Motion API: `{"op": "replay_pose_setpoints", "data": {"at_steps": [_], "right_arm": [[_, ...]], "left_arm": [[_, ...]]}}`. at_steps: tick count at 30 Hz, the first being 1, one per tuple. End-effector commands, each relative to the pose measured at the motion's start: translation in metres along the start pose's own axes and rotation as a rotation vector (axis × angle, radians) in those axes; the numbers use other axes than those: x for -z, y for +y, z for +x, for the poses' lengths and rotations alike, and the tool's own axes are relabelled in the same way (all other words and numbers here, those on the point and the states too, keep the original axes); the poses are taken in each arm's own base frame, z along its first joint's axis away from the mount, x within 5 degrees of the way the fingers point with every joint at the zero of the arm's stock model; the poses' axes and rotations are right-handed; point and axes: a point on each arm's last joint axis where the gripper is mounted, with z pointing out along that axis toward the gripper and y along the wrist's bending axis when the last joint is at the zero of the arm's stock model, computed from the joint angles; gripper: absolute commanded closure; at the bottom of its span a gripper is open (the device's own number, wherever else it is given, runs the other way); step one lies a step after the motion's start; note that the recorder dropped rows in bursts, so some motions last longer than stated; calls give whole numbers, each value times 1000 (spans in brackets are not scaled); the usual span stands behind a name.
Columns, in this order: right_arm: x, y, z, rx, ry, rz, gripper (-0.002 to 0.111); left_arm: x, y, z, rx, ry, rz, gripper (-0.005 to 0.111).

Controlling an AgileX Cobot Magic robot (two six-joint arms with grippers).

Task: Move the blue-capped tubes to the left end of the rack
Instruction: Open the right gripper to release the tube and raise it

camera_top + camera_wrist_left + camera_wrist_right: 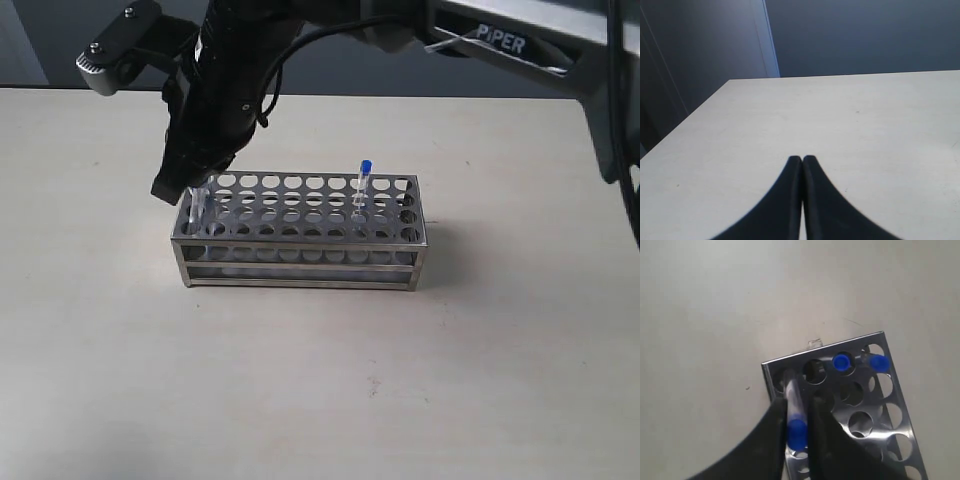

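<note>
The steel rack (300, 245) stands mid-table. My right gripper (190, 192) reaches across to its left end, shut on a blue-capped tube (796, 432). That tube's lower end sits in a corner hole of the rack (795, 358). Two more blue caps (841, 362) (878, 362) show in the same end row. In the exterior view their caps are hidden behind the gripper, and only clear glass (198, 205) shows there. A further blue-capped tube (365, 185) stands upright right of the rack's middle. My left gripper (802, 159) is shut on nothing, over bare table.
The rack's other holes look unfilled. The right arm (500, 40) spans the top of the exterior view above the rack. A table edge and a dark wall (840, 35) lie beyond the left gripper.
</note>
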Motion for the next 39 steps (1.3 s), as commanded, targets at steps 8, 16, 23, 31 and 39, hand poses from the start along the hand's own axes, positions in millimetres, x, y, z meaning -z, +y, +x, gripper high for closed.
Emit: {"op": "replay_pose_setpoints", "data": {"at_steps": [8, 16, 23, 31, 39], "right_arm": [[-24, -5, 1, -11, -13, 9, 108], [-25, -6, 0, -10, -24, 19, 108], [-26, -7, -1, -8, -38, 32, 108], [-26, -10, -5, -8, -82, 61, 108], [-50, -10, 2, -23, -40, 37, 108]], "left_arm": [[0, 0, 0, 1, -11, 7, 106], [0, 0, 0, 1, -11, 7, 106], [0, 0, 0, 1, -11, 7, 106], [0, 0, 0, 1, -11, 7, 106], [0, 0, 0, 1, -11, 7, 106]]}}
